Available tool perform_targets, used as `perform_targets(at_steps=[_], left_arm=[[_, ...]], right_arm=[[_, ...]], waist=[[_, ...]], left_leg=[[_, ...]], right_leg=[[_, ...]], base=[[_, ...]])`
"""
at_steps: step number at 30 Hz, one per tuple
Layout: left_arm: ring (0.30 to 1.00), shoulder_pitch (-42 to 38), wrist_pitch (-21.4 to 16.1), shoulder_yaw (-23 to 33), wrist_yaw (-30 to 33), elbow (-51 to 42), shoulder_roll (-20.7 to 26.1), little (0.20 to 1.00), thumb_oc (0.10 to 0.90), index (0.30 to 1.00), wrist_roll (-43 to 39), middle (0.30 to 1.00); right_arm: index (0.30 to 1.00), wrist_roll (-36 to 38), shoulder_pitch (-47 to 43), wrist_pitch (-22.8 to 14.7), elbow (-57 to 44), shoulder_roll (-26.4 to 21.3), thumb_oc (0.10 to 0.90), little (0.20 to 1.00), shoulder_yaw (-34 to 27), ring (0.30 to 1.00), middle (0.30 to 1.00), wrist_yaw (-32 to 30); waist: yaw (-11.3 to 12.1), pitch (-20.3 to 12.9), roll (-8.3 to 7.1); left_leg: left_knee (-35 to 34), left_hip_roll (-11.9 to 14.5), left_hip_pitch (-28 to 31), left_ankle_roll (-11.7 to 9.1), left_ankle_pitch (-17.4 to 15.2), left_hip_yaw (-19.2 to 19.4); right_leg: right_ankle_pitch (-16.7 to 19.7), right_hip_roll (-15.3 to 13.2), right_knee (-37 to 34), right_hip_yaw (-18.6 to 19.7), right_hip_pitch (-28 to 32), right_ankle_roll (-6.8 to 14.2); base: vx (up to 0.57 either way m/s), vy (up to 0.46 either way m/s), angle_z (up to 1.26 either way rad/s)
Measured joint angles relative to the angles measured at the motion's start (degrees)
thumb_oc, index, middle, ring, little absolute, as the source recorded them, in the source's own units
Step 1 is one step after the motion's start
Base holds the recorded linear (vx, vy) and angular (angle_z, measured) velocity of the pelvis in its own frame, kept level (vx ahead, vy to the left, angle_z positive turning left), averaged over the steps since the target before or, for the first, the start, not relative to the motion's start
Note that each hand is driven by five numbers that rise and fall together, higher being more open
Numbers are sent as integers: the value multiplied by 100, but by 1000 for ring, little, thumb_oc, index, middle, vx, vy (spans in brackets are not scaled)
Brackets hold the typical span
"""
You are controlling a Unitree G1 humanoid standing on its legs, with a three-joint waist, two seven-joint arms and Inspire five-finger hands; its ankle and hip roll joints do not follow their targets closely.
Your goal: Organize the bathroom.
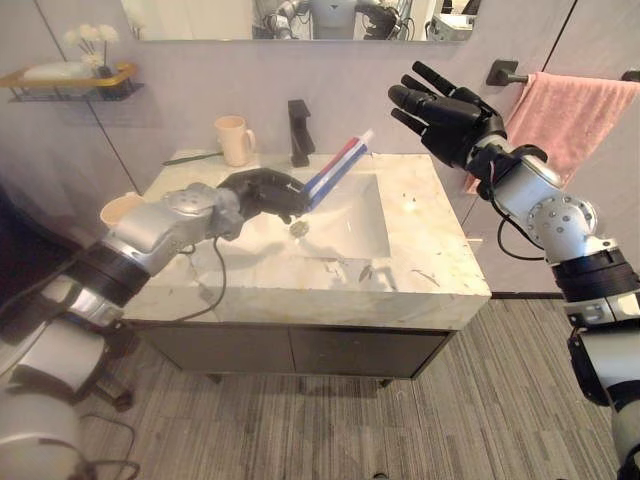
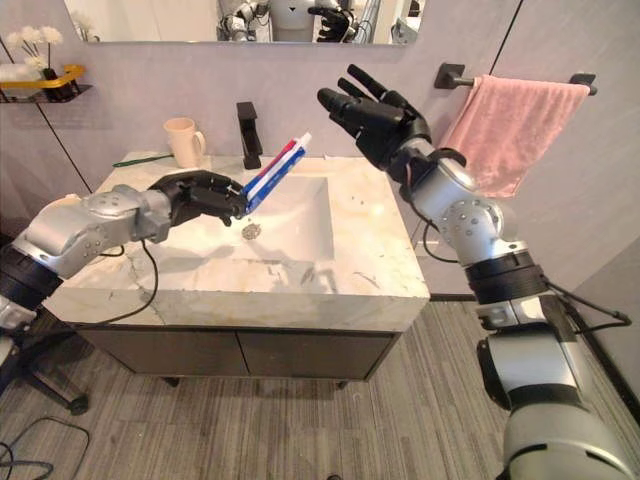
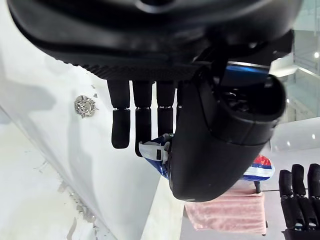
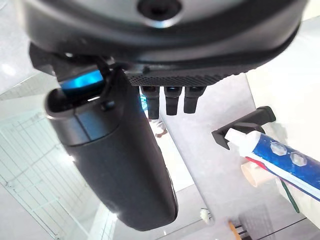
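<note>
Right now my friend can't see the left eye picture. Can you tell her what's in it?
The robot's left hand holds a red, white and blue toothpaste tube over the white sink. Its right hand is raised, open, near a pink towel. A cream mug stands beside the black faucet.

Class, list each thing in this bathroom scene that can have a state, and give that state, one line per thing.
left hand: shut on the toothpaste tube
toothpaste tube: held tilted above the basin, cap end up
right hand: open, raised, holding nothing
cup: upright beside the tap
pink towel: hanging on its rail
toothbrush: lying flat on the counter
</note>
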Motion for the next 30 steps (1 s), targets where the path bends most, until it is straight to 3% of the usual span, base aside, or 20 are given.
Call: perform_targets(at_steps=[7, 14, 23, 30], left_arm=[[300, 107, -2, 186, 115, -105, -8, 300, 400, 300, 22, 300], [300, 118, -188, 188, 326, -456, -64, 300, 400, 300, 24, 300], [300, 591, -515, 492, 671, -682, -262, 300, 400, 300, 17, 300], [300, 1194, -706, 819, 893, -736, -520, 300, 400, 300, 21, 300]], right_arm=[[900, -11, 90, 379, 0, 106, 800, 900, -27, 900, 900, 50], [900, -109, 495, 655, 0, 526, 800, 900, 14, 900, 900, 110], [900, -110, 563, 645, -4, 745, 800, 900, 129, 900, 900, 105], [900, -116, 602, 341, -17, 767, 800, 900, 125, 900, 900, 97]], waist=[[-10, 18, -59], [9, 14, -116], [49, 12, -122], [131, 13, -129]], left_leg=[[-3, 2, -8, -1, 2, 5], [-2, 3, -16, -1, 2, 1], [-1, 5, -24, 0, 7, -30], [-4, 5, -34, 1, 21, -83]], right_leg=[[0, 2, 0, 9, -12, 0], [0, 5, 0, 5, -14, 0], [0, 4, -2, -24, -4, 0], [-1, 5, -2, -67, 11, -1]], base=[[0, 0, 0], [0, 0, 0], [0, 0, 0], [-6, -4, 3]])
